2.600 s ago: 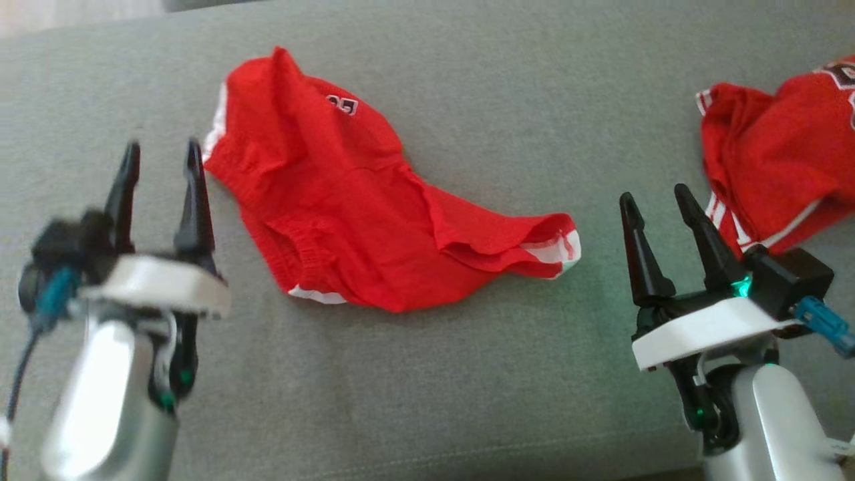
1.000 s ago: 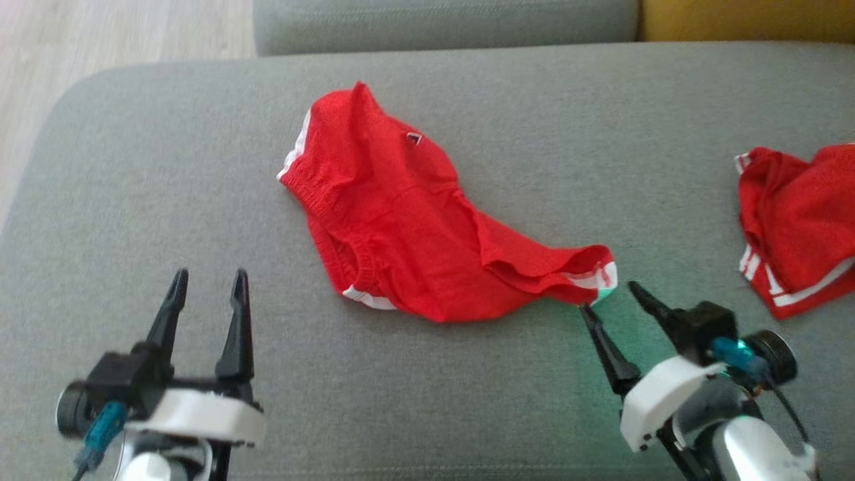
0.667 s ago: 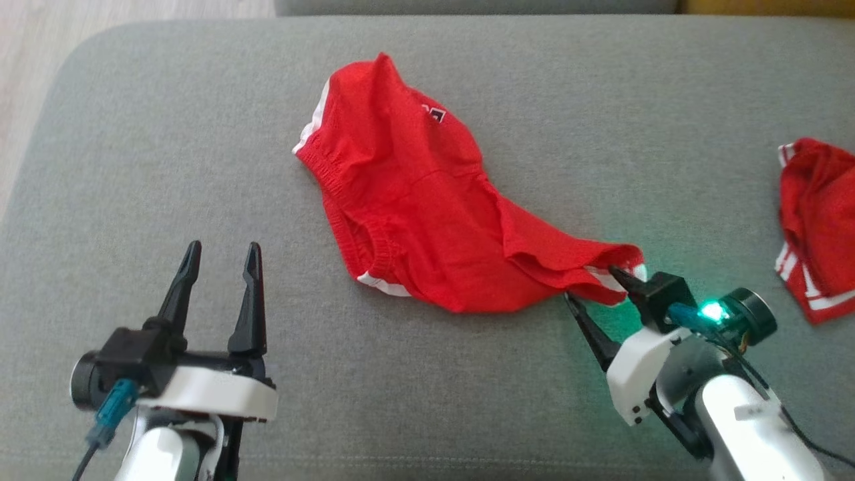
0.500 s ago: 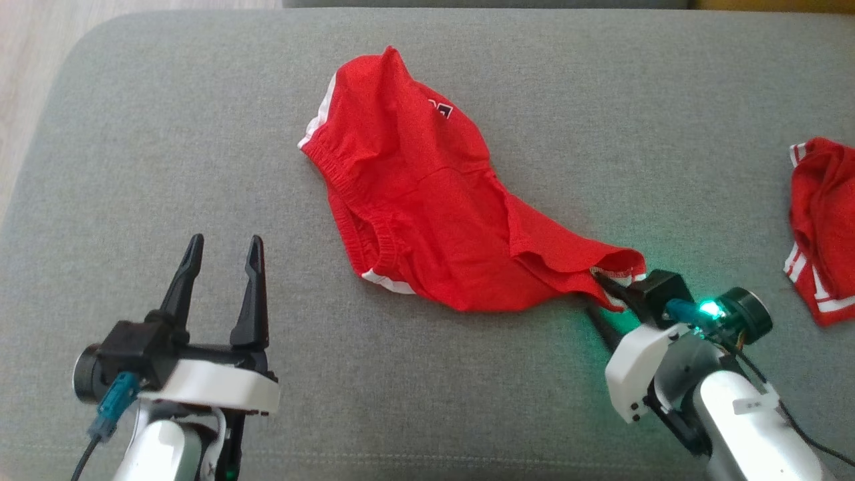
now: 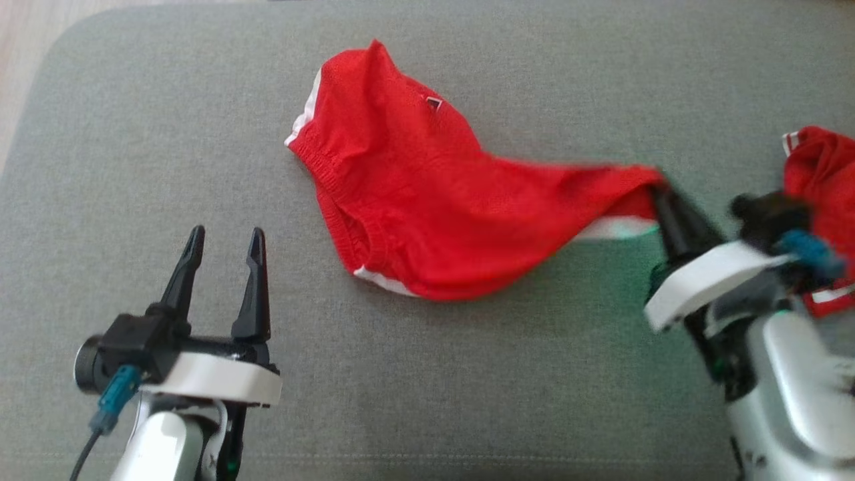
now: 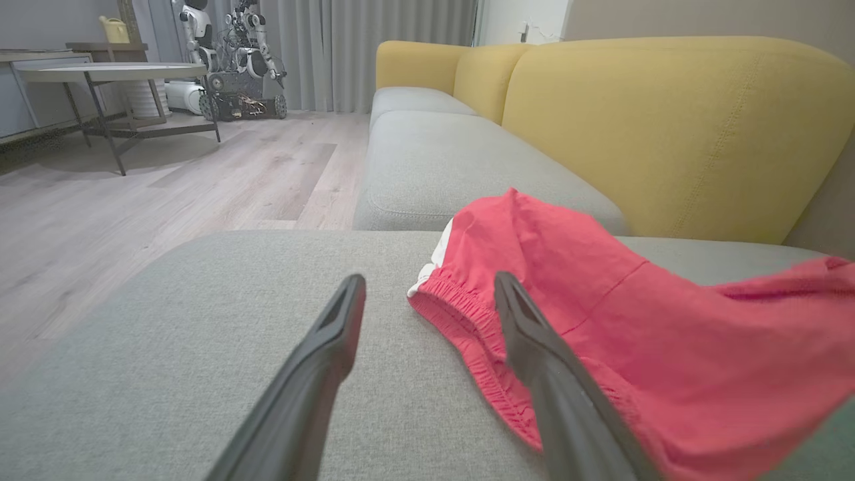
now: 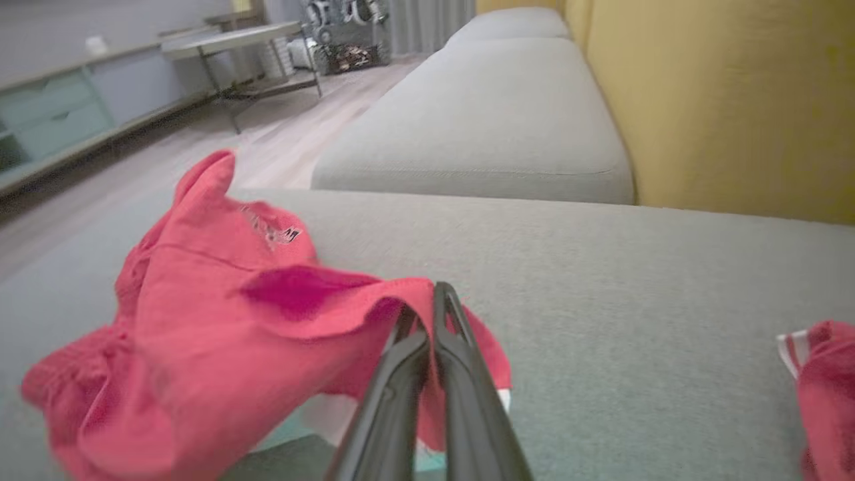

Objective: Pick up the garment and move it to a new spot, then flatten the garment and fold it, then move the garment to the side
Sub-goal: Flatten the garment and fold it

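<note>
The garment (image 5: 427,200) is a pair of red shorts with white trim, lying crumpled on the grey sofa cushion (image 5: 467,374). My right gripper (image 5: 658,184) is shut on its right leg hem and holds that end lifted and stretched to the right; the wrist view shows the cloth (image 7: 220,334) pinched between the closed fingers (image 7: 427,314). My left gripper (image 5: 224,244) stands open at the lower left, short of the waistband (image 6: 461,314), which lies just beyond its right finger (image 6: 534,347).
A second red garment with white stripes (image 5: 821,174) lies at the cushion's right edge, behind my right wrist. The yellow sofa back (image 6: 668,133) rises beyond the cushion. Wooden floor (image 6: 167,187) and a table (image 6: 113,73) lie off the cushion's left end.
My right gripper closed on the shorts' leg hem and pulled it up and to the right, stretching the cloth. The left gripper stayed open but moved. The head camera shifted.
</note>
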Available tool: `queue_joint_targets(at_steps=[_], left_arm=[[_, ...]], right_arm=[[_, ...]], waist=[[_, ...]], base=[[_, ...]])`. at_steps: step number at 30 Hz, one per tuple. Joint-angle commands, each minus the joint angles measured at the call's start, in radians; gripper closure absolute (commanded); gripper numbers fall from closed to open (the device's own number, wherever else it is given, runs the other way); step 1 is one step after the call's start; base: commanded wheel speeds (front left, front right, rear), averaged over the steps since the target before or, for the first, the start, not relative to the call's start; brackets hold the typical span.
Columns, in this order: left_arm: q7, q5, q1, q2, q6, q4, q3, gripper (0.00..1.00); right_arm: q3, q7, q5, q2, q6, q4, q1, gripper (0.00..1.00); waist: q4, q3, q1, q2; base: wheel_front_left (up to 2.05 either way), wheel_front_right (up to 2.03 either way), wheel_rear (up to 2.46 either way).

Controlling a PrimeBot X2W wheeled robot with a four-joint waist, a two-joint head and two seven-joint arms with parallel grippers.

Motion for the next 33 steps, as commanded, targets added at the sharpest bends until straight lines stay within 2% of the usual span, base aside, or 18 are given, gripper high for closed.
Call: queue_joint_targets(at_steps=[1, 7, 14, 15, 16, 17, 21, 24, 27, 33], left_arm=[[-0.011, 0.012, -0.054, 0.006, -0.006, -0.034, 0.041, 0.0], [-0.012, 0.015, -0.091, 0.001, -0.025, -0.021, 0.029, 0.0], [-0.012, 0.025, -0.13, -0.01, -0.04, -0.003, 0.022, 0.0], [-0.012, 0.026, -0.133, -0.011, -0.042, -0.001, 0.022, 0.0], [-0.012, 0.027, -0.135, -0.012, -0.043, 0.001, 0.023, 0.0], [-0.012, 0.028, -0.136, -0.013, -0.044, 0.004, 0.025, 0.0], [-0.012, 0.031, -0.126, -0.012, -0.046, 0.013, 0.034, 0.0], [-0.012, 0.032, -0.113, -0.009, -0.045, 0.014, 0.042, 0.0], [-0.012, 0.033, -0.098, -0.006, -0.043, 0.015, 0.049, 0.0], [-0.012, 0.035, -0.06, 0.004, -0.035, 0.014, 0.057, 0.0]], right_arm=[[-0.021, -0.005, 0.02, 0.02, -0.001, -0.022, -0.053, 1.0], [-0.141, 0.039, 0.144, 0.081, -0.001, 0.151, -0.144, 1.0], [-0.179, -0.018, 0.213, 0.098, -0.001, 0.382, -0.258, 1.0], [-0.173, -0.03, 0.217, 0.098, -0.001, 0.406, -0.27, 0.97], [-0.164, -0.045, 0.219, 0.098, -0.001, 0.424, -0.28, 0.15], [-0.147, -0.061, 0.212, 0.093, -0.001, 0.436, -0.285, 0.0], [-0.082, -0.134, 0.156, 0.062, -0.001, 0.443, -0.275, 0.0], [-0.048, -0.177, 0.146, 0.048, -0.001, 0.394, -0.243, 0.0], [-0.036, -0.217, 0.064, 0.005, -0.001, 0.324, -0.196, 0.0], [-0.078, -0.233, -0.029, 0.027, -0.001, 0.134, -0.066, 0.0]], waist=[[0.002, 0.011, 0.0, 0.0], [0.018, 0.058, 0.0, 0.0], [0.026, 0.09, 0.0, 0.0], [0.025, 0.091, 0.0, 0.0], [0.023, 0.091, 0.0, 0.0], [0.019, 0.088, 0.0, 0.0], [0.004, 0.067, 0.0, 0.0], [-0.012, 0.051, 0.0, 0.0], [-0.026, 0.034, 0.0, 0.0], [-0.052, -0.007, 0.0, 0.0]], base=[[0.0, 0.0, 0.0], [0.0, 0.0, 0.0], [0.0, 0.0, 0.0], [0.0, 0.0, 0.0], [0.0, 0.0, 0.0], [0.0, 0.0, 0.0], [0.0, 0.0, 0.0], [0.0, 0.0, 0.0], [0.0, 0.0, 0.0], [0.0, 0.0, 0.0]])
